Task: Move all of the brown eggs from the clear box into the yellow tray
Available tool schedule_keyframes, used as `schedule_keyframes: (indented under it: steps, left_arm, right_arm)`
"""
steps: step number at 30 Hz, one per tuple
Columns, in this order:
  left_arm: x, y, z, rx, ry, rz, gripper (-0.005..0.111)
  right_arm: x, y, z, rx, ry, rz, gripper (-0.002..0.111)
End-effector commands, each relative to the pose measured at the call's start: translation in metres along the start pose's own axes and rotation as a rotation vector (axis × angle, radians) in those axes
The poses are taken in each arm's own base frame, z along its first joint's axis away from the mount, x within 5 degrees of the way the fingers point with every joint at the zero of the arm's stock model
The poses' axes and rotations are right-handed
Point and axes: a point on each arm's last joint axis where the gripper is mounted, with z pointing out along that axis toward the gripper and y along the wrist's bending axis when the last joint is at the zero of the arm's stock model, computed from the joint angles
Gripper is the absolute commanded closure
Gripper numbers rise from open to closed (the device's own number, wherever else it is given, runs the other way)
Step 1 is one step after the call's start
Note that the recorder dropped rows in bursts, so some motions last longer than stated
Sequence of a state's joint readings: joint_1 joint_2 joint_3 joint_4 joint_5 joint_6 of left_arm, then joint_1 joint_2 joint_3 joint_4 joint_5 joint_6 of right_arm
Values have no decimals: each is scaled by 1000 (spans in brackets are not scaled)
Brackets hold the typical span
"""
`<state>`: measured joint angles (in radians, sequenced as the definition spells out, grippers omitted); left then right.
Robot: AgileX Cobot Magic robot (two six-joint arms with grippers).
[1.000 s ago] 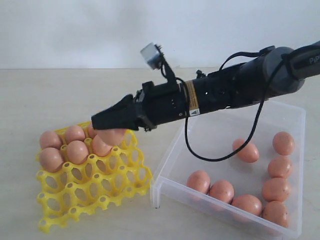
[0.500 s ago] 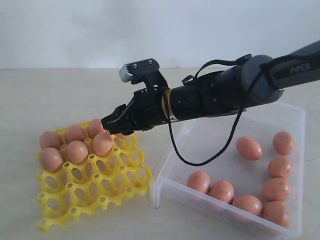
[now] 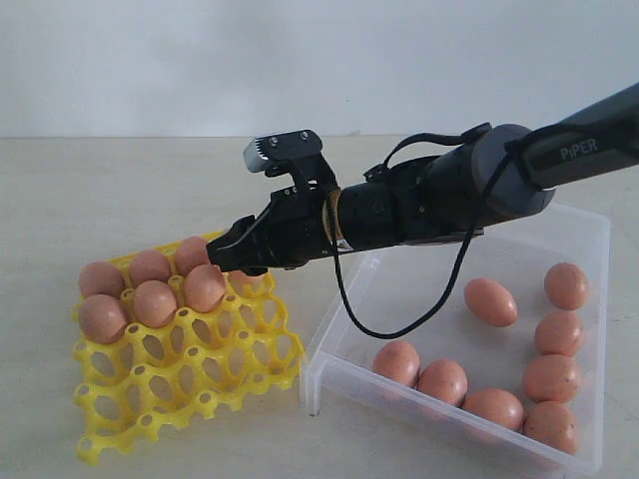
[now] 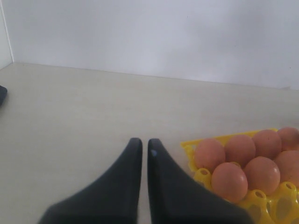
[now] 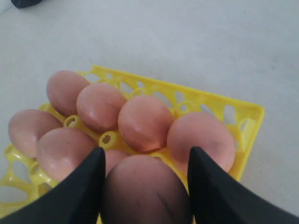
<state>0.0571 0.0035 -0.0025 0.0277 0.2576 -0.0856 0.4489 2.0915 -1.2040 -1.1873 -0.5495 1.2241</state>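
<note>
Closest to the right wrist camera, the right end effector [image 5: 145, 153] has its two dark fingers closed on the flanks of one brown egg [image 5: 145, 191]. It holds the egg just over the filled end of the yellow tray [image 5: 247, 114]. The cup under the egg is hidden by the egg itself, so the descent is best kept slow and straight down. The shell should be centred between the raised pegs and kept off the seated neighbours that crowd in on the far side. I would let the fingers part only once the egg bears on the cup. They should open no wider than needed, since a wide swing could nudge the eggs alongside, and then lift away vertically. The held egg is a smooth matte oval, orange-brown, with a few faint dark streaks, and it looks darker in the fingers' shade. Those already seated match it in size and colour. Across on the other side, eight more brown eggs [image 3: 491, 301] lie loose in the clear box [image 3: 318, 379], mostly along its near and right walls, so plenty of the job remains. The left end effector [image 4: 141, 145] hangs over the bare desk [image 3: 120, 190] beside the tray, with its fingers almost together and nothing between them.
</note>
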Motion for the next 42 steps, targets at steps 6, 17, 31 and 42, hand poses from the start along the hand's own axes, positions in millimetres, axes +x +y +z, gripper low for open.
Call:
schedule_keyframes:
  steps: [6,17,31,42]
  left_arm:
    - [0,0,0,-3,-5,2,103]
    - [0,0,0,-3,-5,2,103]
    - [0,0,0,-3,-5,2,103]
    - [0,0,0,-3,-5,2,103]
  right_arm:
    - [-4,1,-1,1,-13,0,70]
    - [-4,1,-1,0,-11,-14,49]
    - [-4,1,-1,0,-11,1,45]
    - [-20,9,-12,-4,-55,13,65]
